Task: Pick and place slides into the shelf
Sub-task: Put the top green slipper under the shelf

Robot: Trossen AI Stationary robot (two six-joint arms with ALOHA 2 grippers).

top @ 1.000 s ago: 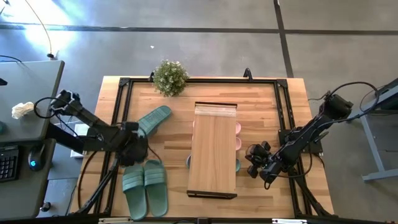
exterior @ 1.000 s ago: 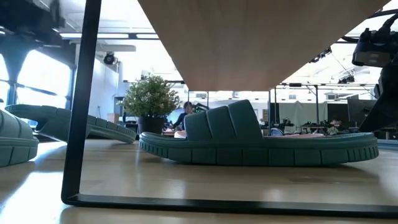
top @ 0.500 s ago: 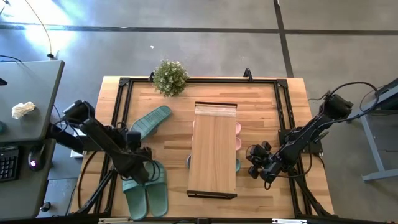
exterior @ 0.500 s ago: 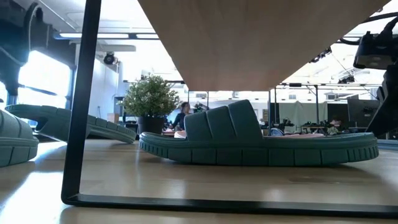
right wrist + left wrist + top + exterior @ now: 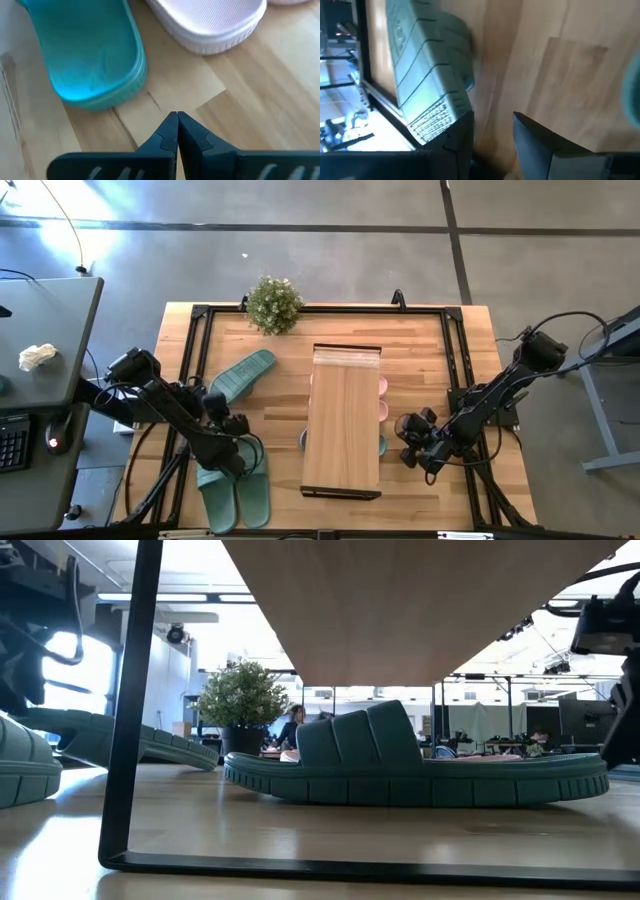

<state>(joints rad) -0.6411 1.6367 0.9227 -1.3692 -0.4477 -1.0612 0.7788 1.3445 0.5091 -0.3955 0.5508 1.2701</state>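
The light-wood shelf [image 5: 342, 420] stands mid-table. Under it lie a sage green slide [image 5: 415, 765] and the pink slides [image 5: 382, 398], whose ends stick out on its right side. A green pair [image 5: 235, 485] lies on the table near the near-left corner. A single green slide [image 5: 240, 375] lies slanted farther back. My left gripper [image 5: 238, 448] hovers open over the far end of that pair; in its wrist view a green slide [image 5: 427, 70] lies beside the fingers, with bare wood between them [image 5: 492, 127]. My right gripper [image 5: 405, 442] is shut [image 5: 176, 122], right of the shelf, pointing at a green slide's end [image 5: 95, 55] and a pink slide [image 5: 210, 20].
A potted plant [image 5: 273, 304] stands at the table's far edge, left of the shelf. A black metal frame [image 5: 190, 360] runs around the tabletop. The shelf's dark leg [image 5: 130, 700] stands close in the low view. People show in the room beyond the table.
My left gripper has come down a little and turned, staying near the far end of the green pair. The slides and the shelf have stayed in place.
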